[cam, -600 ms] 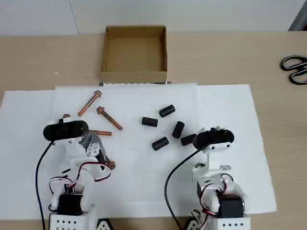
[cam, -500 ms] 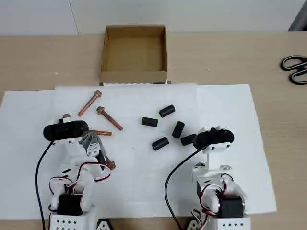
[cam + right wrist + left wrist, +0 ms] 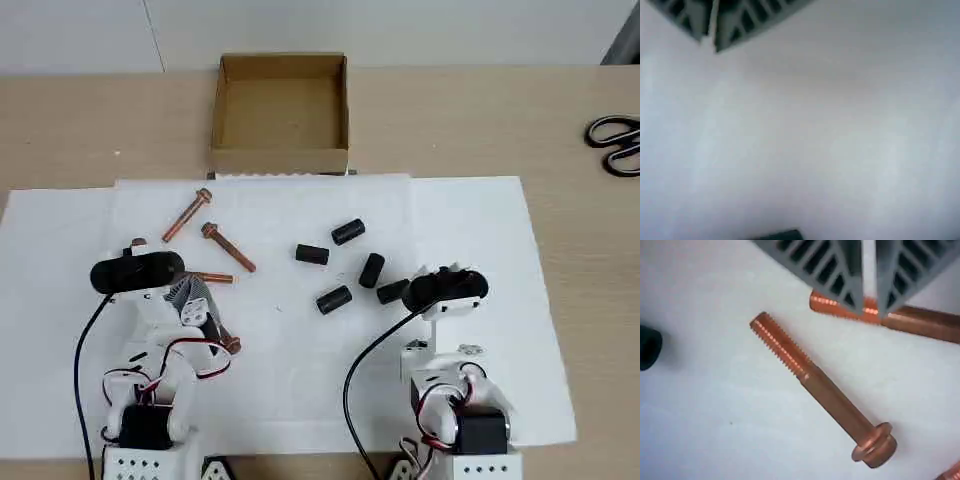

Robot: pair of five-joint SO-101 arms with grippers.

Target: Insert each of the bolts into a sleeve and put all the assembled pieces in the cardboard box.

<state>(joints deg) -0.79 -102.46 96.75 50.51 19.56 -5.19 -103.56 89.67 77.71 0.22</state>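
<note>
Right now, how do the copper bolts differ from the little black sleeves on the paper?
The bolts are copper-coloured; the sleeves are black. The bolts are long and thin, with a flanged head and a threaded end; the sleeves are short, stubby cylinders. What they share: all lie loose on the white paper, none joined yet and none in the cardboard box.

Nothing to read at this moment: no lettering, numbers or labels legible on the cardboard box (image 3: 280,160), on the white sheet (image 3: 480,230), on the bolts (image 3: 228,247) or on the sleeves (image 3: 347,232).
</note>
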